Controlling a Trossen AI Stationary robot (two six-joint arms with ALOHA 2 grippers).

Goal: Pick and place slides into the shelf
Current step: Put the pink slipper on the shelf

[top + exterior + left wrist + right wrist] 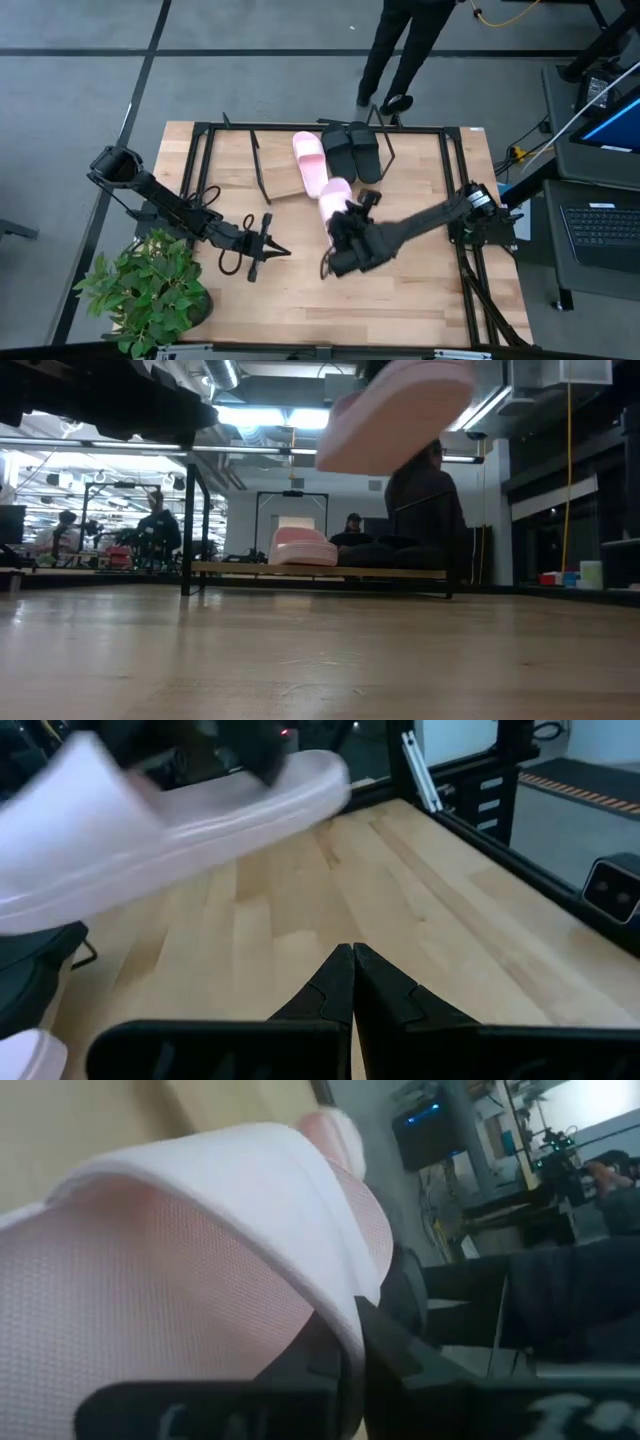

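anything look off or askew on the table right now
Nothing looks spilled or damaged. One pink slide hangs tilted in the air, pinched by the right end effector by its strap. The other pink slide and two black slides already sit on the shelf.
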